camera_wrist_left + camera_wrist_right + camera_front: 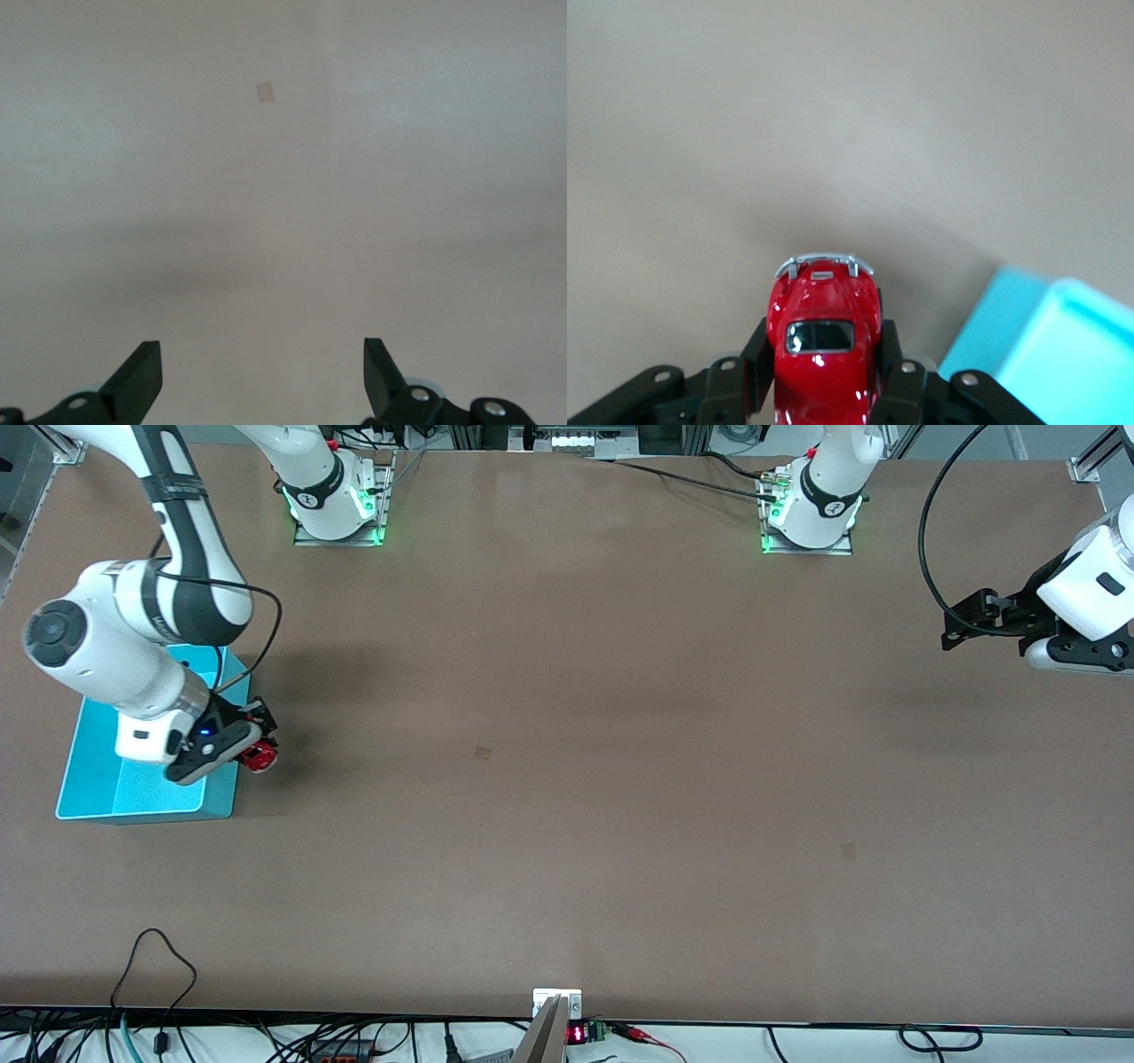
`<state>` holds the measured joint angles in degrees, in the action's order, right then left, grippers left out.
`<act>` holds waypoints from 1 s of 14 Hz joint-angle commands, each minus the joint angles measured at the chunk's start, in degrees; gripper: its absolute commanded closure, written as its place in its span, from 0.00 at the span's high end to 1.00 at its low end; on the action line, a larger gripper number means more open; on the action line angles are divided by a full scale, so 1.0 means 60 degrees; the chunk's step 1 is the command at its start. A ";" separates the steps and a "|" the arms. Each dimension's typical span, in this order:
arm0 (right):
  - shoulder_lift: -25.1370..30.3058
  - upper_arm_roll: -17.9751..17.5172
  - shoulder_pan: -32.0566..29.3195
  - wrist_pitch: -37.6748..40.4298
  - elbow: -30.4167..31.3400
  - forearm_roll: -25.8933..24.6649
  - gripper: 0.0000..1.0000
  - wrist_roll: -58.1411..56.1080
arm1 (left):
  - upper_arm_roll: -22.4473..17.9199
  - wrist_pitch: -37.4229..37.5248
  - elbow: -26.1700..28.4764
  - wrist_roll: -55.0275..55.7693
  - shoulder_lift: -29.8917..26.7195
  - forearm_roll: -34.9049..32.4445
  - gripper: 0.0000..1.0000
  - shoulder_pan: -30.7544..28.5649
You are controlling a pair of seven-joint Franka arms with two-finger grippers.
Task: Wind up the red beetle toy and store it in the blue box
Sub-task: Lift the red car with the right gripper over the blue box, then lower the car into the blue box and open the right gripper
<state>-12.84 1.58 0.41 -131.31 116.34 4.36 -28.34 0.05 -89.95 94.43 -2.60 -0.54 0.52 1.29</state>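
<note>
Blue box [97, 802], lower left of frame. My right gripper [252, 746] clamps the red beetle toy [260, 758] by its flanks, just off the box's rim. Toy looks light, rigid, glossy-slick; side grip suits. Left gripper [957, 627] waits spread, upper right.

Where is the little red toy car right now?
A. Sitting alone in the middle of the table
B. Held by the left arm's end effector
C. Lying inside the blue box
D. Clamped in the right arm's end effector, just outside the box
D. The right end effector is shut on the red beetle toy, which is beside the blue box, not in it; the left end effector waits open with nothing in it.
</note>
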 commanded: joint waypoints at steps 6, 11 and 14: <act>-0.0350 -0.0029 -0.2205 0.0133 -0.0259 -0.0474 0.18 0.2232 | 0.0066 0.0080 -0.0078 -0.0182 -0.0100 0.0103 1.00 -0.0010; -0.1330 -0.0029 -0.3041 -0.0627 -0.0186 -0.1077 0.20 0.2086 | 0.0066 0.0124 -0.0078 -0.0182 -0.0100 0.0103 1.00 -0.0010; -0.2078 -0.0029 -0.3057 -0.1214 -0.0186 -0.1166 0.20 0.2130 | 0.0095 0.0182 -0.0093 -0.0196 -0.0115 0.0103 1.00 0.0004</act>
<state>-22.73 2.34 -17.27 -137.29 116.08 -1.58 -16.37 0.26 -89.90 94.36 -2.61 -0.57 0.52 1.51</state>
